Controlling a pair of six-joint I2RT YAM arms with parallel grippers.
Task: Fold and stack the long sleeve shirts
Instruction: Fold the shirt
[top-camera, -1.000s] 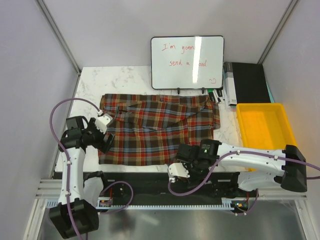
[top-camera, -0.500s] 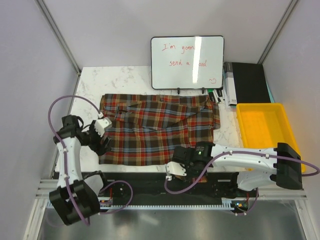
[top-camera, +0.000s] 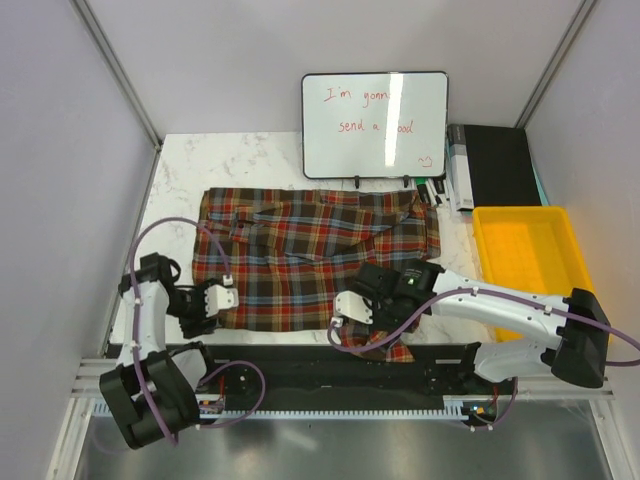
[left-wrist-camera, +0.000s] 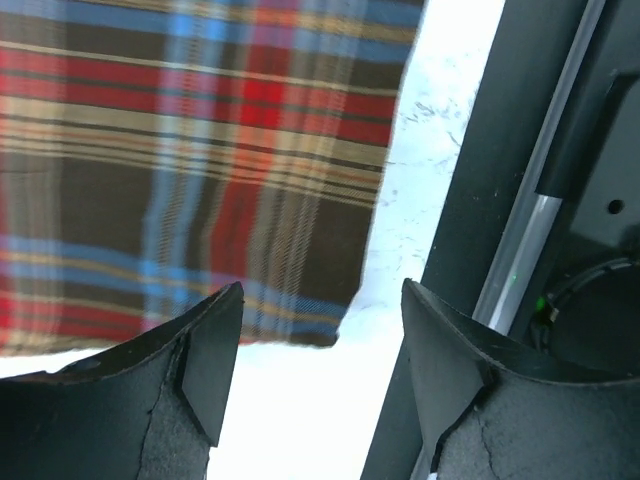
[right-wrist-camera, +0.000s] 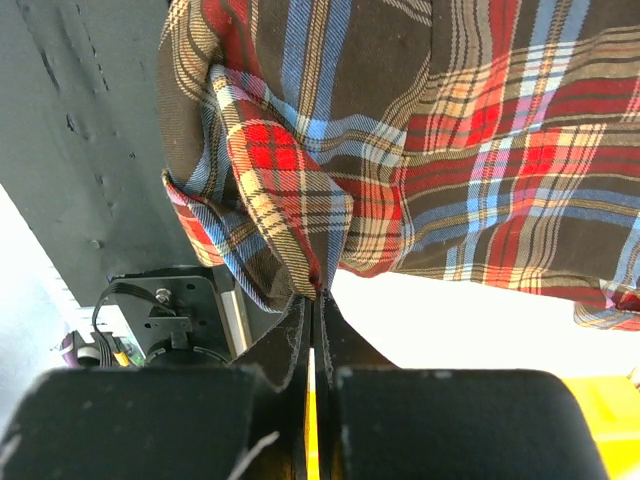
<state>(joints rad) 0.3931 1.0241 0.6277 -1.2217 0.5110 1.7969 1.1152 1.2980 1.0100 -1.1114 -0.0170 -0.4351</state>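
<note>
Right tool (right-wrist-camera: 318, 295) is seen pressed together on a bunched fold of the hem (right-wrist-camera: 285, 235), the edge farthest from the whiteboard (top-camera: 375, 125). On the tabletop (top-camera: 250, 160), the long sleeve shirt (top-camera: 310, 250) is spread just in front of that whiteboard, with its long axis parallel to it. Left tool (left-wrist-camera: 320, 300) is held spread, and the shirt's left corner (left-wrist-camera: 335, 325) lies between its fingers, not yet gripped. That corner is judged to need pinching before the hem is carried toward the whiteboard.

We see a shirt (top-camera: 320, 255) in red, brown, tan and blue plaid on a white marbled table (top-camera: 235, 160). At three o'clock, a yellow bin (top-camera: 525, 255); at twelve, a white board (top-camera: 375, 145) with red writing.
</note>
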